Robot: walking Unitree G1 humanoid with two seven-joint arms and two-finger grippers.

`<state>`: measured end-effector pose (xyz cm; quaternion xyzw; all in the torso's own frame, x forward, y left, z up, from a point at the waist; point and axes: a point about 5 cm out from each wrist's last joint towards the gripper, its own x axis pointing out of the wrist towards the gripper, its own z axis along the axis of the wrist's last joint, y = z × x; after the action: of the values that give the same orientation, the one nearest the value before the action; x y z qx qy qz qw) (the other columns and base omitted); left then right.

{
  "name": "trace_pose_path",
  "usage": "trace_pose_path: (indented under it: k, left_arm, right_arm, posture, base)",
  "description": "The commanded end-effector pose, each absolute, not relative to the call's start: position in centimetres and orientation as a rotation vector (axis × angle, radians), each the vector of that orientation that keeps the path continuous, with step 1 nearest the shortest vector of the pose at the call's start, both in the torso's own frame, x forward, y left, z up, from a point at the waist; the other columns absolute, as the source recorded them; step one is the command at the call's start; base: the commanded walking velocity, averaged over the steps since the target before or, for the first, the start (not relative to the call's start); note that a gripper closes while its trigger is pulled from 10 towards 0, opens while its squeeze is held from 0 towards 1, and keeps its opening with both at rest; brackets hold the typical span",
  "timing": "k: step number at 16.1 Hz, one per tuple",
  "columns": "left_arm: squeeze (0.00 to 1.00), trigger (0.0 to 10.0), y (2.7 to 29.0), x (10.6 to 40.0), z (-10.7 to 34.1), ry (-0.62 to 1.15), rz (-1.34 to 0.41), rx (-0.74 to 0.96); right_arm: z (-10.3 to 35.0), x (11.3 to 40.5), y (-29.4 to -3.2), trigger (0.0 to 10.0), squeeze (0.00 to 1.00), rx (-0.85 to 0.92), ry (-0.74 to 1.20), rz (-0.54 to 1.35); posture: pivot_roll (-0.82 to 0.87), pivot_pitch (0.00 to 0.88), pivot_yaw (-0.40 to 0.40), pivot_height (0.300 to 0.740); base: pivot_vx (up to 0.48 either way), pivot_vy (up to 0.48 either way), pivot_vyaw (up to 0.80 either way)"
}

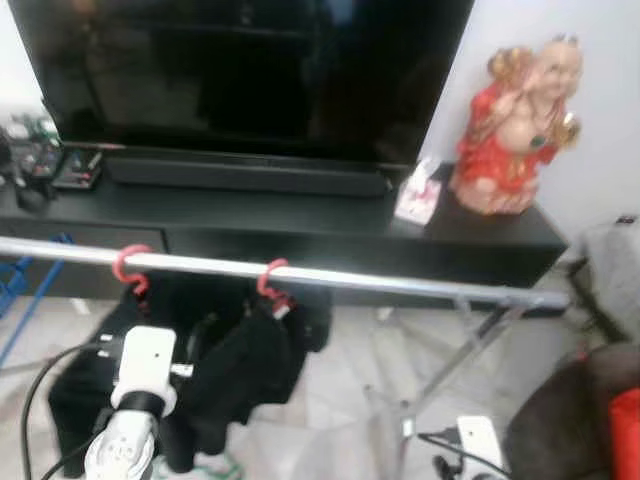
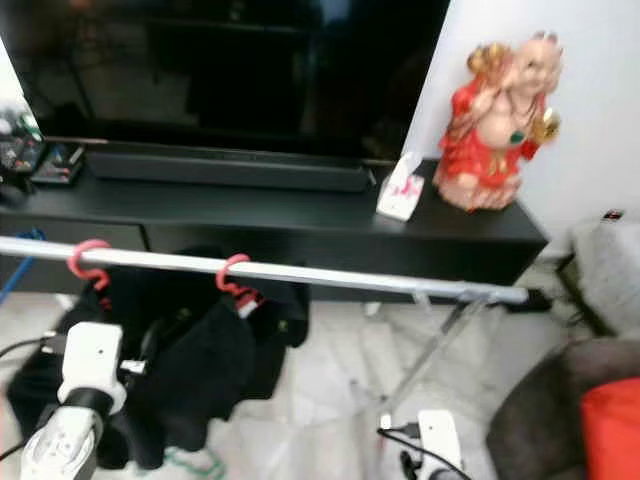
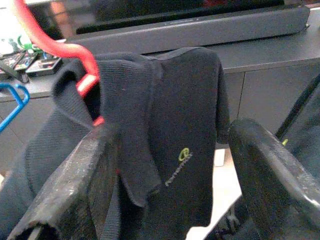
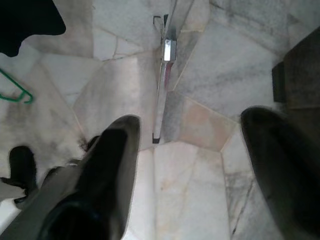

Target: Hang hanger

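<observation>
Two red hangers [image 1: 132, 266] are already sitting hooked on the silver rail [image 1: 380, 282].
Left claw [image 3: 165, 175], gaping wide, is facing the dark shirt [image 3: 165, 125] at twelve o'clock; right claw [image 4: 190, 165], also wide, is idling floorward.

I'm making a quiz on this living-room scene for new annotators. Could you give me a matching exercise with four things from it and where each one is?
Things:
1. red hanger hooks
2. red and gold figurine
3. green hanger
4. soundbar

Places:
A. lying on the marble floor
B. over the silver rail, with dark garments hanging below
C. at the right end of the black TV cabinet
D. on the cabinet, right under the TV screen

Pairs: 1-B, 2-C, 3-A, 4-D
</observation>
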<state>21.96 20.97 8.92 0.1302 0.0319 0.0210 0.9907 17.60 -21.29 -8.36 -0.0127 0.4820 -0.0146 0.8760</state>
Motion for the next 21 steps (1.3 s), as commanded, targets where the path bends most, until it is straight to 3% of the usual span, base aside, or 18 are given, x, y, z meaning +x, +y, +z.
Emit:
trace_pose_path:
  k: [1, 7, 15, 21]
  left_arm:
    - [0.00, 10.0, 20.5, 22.1, 9.2, 0.048, 0.015, 0.257]
    - [0.00, 10.0, 20.6, 22.0, 9.0, 0.088, -0.082, 0.268]
    - [0.00, 10.0, 23.8, 23.0, 9.3, 0.189, -0.163, 0.392]
    - [0.00, 10.0, 24.3, 26.3, 10.3, 0.164, -0.238, 0.234]
  right_arm:
    - [-8.3, 17.5, -21.9, 10.0, 0.00, -0.041, 1.012, -0.039]
    - [-8.3, 17.6, -21.9, 10.0, 0.00, -0.041, 1.011, -0.039]
    - [-8.2, 17.8, -21.9, 10.0, 0.00, -0.038, 1.008, -0.036]
    - [-8.1, 18.0, -21.8, 10.0, 0.00, -0.039, 1.002, -0.033]
  posture:
    - [0.10, 0.000, -0.118, 0.740]
    - [0.10, 0.000, -0.122, 0.740]
    - [0.11, 0.000, -0.131, 0.740]
    - [0.10, 0.000, -0.140, 0.740]
  base:
    - [0.000, -0.480, 0.00]
    - [0.000, -0.080, 0.00]
    - [0.000, 0.000, 0.00]
    - [0.000, 0.000, 0.00]
